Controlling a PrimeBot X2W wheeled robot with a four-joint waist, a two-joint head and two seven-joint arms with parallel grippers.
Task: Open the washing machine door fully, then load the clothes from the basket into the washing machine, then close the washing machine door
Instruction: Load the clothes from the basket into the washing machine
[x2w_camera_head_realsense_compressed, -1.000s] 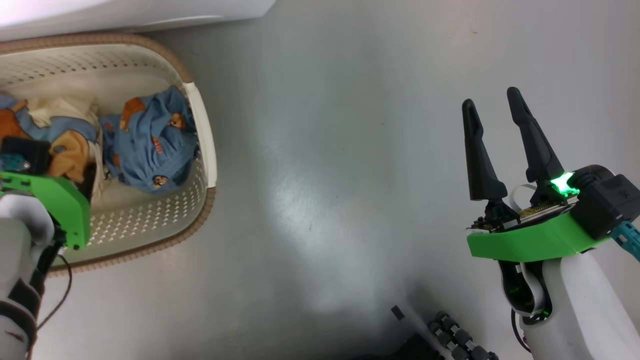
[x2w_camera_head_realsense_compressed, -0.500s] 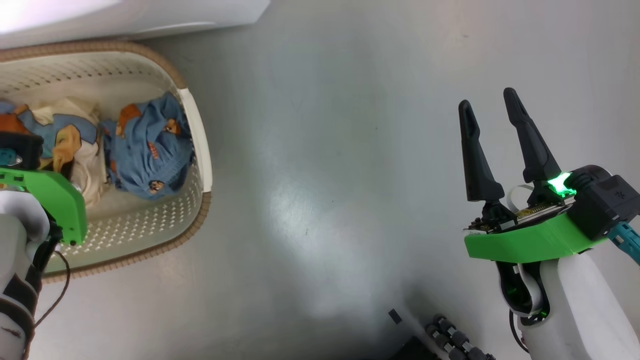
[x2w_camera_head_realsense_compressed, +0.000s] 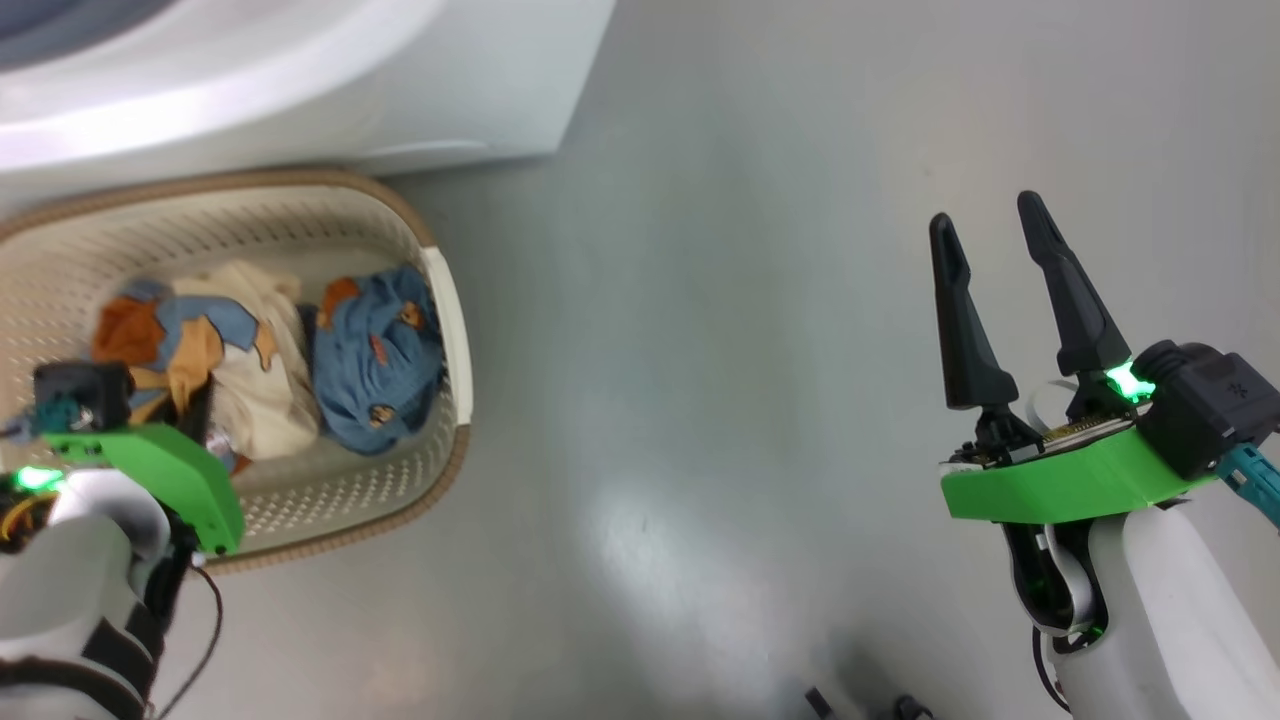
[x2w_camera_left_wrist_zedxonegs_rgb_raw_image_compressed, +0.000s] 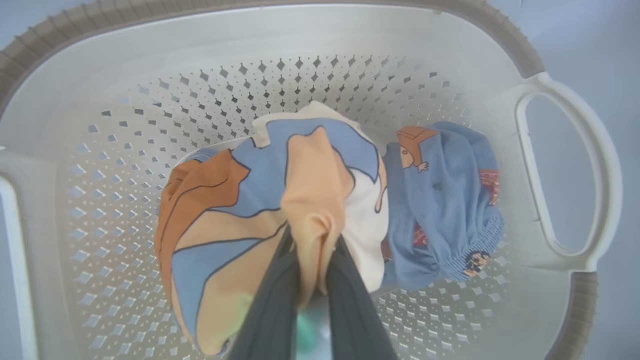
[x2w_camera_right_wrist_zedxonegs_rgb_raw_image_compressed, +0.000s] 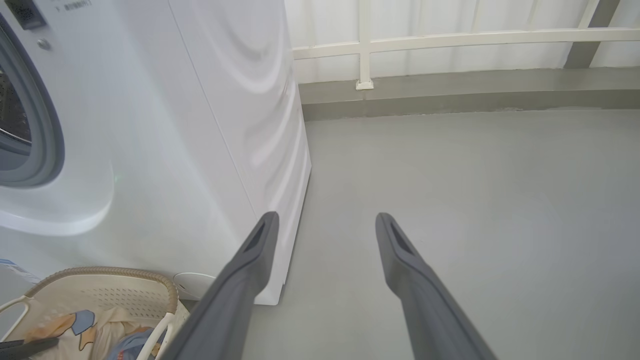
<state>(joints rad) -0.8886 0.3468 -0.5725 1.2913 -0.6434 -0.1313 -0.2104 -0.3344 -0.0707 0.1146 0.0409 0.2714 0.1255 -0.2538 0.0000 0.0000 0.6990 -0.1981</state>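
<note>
Peach fabric is pinched between the shut fingers of the left pincer (x2w_camera_left_wrist_zedxonegs_rgb_raw_image_compressed: 314, 241). Over the last second the patchwork garment (x2w_camera_left_wrist_zedxonegs_rgb_raw_image_compressed: 235, 210) has bunched up toward it, so a first lift seems begun. The basket (x2w_camera_left_wrist_zedxonegs_rgb_raw_image_compressed: 310, 30), just before the washing machine (x2w_camera_head_realsense_compressed: 300, 90), also holds a blue garment (x2w_camera_left_wrist_zedxonegs_rgb_raw_image_compressed: 445, 210). The right pincer (x2w_camera_head_realsense_compressed: 985, 215) hangs wide open and empty over the floor (x2w_camera_head_realsense_compressed: 720, 350).

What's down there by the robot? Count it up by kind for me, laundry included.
Washing machine: 1
Basket: 1
Bundles of clothes: 2, a blue bundle and a patchwork bundle of blue, orange and cream
Total: 4
</note>
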